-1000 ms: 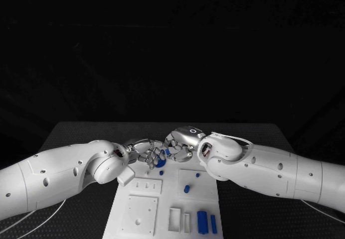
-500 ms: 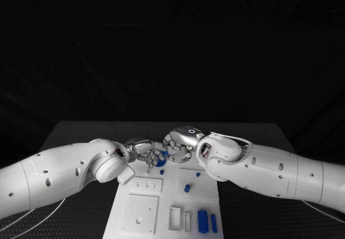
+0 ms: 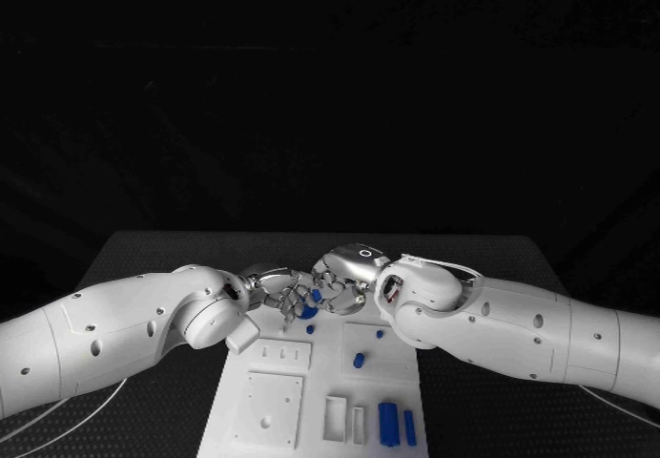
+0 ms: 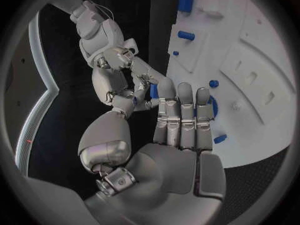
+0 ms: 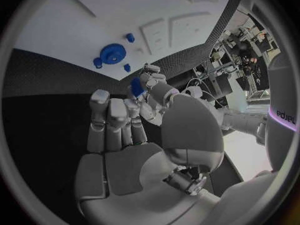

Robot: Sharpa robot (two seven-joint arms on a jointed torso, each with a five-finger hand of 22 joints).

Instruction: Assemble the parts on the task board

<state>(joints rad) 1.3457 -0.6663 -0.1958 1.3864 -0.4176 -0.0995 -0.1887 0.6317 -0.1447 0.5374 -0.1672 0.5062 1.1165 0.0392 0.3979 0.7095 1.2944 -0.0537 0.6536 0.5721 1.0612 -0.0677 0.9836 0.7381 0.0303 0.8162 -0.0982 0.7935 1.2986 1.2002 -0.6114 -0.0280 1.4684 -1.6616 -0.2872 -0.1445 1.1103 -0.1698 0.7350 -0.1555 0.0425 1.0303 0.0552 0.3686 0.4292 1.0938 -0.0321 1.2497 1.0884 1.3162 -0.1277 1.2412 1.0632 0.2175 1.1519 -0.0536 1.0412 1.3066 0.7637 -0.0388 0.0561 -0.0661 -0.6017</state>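
The white task board (image 3: 261,420) runs down the middle of the table. Above its far end my left hand (image 3: 282,289) and right hand (image 3: 347,275) meet fingertip to fingertip. A small blue part (image 3: 315,296) sits between them. In the left wrist view the blue part (image 4: 153,91) lies between my left thumb and fingertips (image 4: 166,89), with the right hand (image 4: 115,70) reaching onto it. In the right wrist view the part (image 5: 136,87) is pinched at my right fingertips (image 5: 132,105). A blue gear (image 3: 308,312) lies on the board just below.
On the board lie two small blue pegs (image 3: 310,330) (image 3: 380,335), a blue cylinder (image 3: 358,361), and two longer blue parts (image 3: 388,424) (image 3: 408,429) near the front right. Both forearms cross the board's far end. Black table lies to either side.
The left arm has barely moved, and the blue part between the hands has stayed in about the same place. The parts on the board have not moved.
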